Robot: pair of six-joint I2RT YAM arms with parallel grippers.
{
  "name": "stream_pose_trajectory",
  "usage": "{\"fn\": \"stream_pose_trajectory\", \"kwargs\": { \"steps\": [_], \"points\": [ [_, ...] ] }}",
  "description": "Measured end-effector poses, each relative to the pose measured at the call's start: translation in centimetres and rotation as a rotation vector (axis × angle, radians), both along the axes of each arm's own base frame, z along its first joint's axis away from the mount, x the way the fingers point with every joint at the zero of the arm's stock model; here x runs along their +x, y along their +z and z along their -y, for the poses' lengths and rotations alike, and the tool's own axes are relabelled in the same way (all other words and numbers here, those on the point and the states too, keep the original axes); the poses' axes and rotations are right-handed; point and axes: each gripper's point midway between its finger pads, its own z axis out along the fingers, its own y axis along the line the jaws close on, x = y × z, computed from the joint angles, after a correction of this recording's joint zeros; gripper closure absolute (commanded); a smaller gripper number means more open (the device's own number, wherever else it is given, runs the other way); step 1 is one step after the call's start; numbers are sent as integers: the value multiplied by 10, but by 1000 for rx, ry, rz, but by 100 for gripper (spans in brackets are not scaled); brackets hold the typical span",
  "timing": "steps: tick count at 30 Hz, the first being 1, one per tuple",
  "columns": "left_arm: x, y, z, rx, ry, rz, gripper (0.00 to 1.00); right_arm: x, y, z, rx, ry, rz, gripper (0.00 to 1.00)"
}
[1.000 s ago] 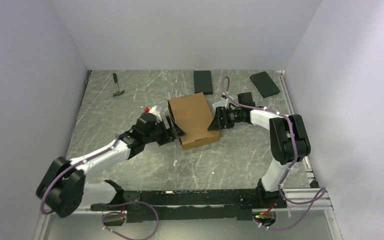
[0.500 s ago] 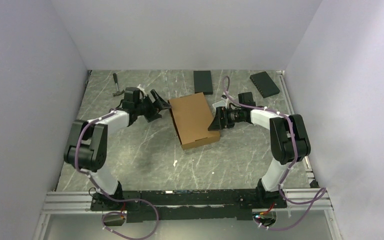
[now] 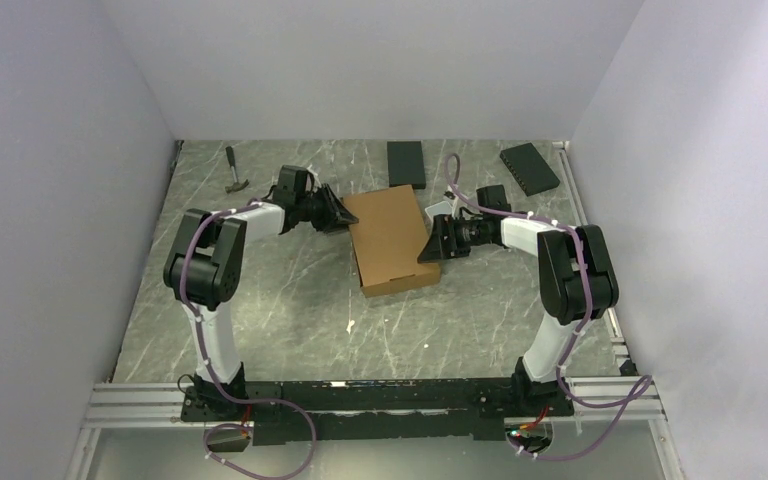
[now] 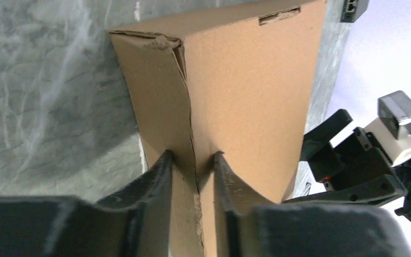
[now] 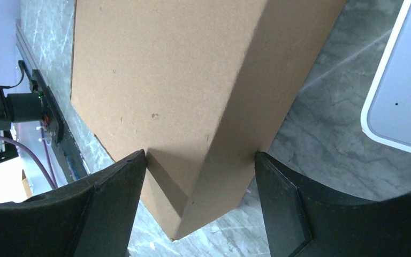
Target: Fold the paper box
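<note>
One paper box (image 3: 392, 240) lies closed in the middle of the table. The right gripper (image 5: 200, 156) straddles its right edge, jaws wide and pressed against the top face and side wall. The left gripper (image 4: 191, 159) pinches the far-left corner fold, jaws narrow. One white case (image 5: 401, 101) lies beside the box. Farther back are one hammer (image 3: 235, 172) and two black slabs (image 3: 406, 164) (image 3: 530, 168), well apart.

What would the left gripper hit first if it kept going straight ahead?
The paper box: the left gripper sits astride its corner fold, so it would most likely press straight into the cardboard.
</note>
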Motion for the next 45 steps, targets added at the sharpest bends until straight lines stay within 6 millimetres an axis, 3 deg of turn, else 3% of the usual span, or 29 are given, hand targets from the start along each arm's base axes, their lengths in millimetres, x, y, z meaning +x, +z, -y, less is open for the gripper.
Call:
{"fn": "stream_pose_trajectory", "kwargs": {
  "steps": [2, 9, 15, 19, 23, 26, 29, 35, 39, 42, 45],
  "points": [
    [3, 5, 2, -7, -5, 13, 87, 0, 0, 2, -2, -4, -4, 23],
    [-1, 9, 0, -9, 1, 35, 86, 0, 2, 3, -8, 16, 9, 19],
    [-42, 18, -12, -11, -6, 53, 43, 5, 16, 2, 10, 16, 53, 20],
    [-69, 45, -19, -31, -6, 127, 28, 14, 31, 3, 44, -10, 91, 23],
    [-90, 71, -27, -51, 7, 226, 16, 16, 28, 2, 60, -33, 72, 27],
    [-109, 67, -35, -60, 25, 253, 7, 18, 20, 3, 57, -52, 42, 35],
    [-128, 46, -42, -63, 47, 214, 1, 19, 8, 3, 49, -69, 8, 51],
    [-153, 3, -50, -94, 100, 112, 0, 21, 9, 8, 102, -108, -52, 78],
    [-149, -6, -48, -157, 120, 87, 1, 24, 12, 18, 164, -142, -90, 85],
    [-141, -2, -41, -216, 118, 107, 14, 25, 13, 26, 199, -162, -119, 86],
    [-137, 0, -37, -250, 115, 114, 34, 26, 13, 28, 206, -169, -126, 86]
  ]
}}
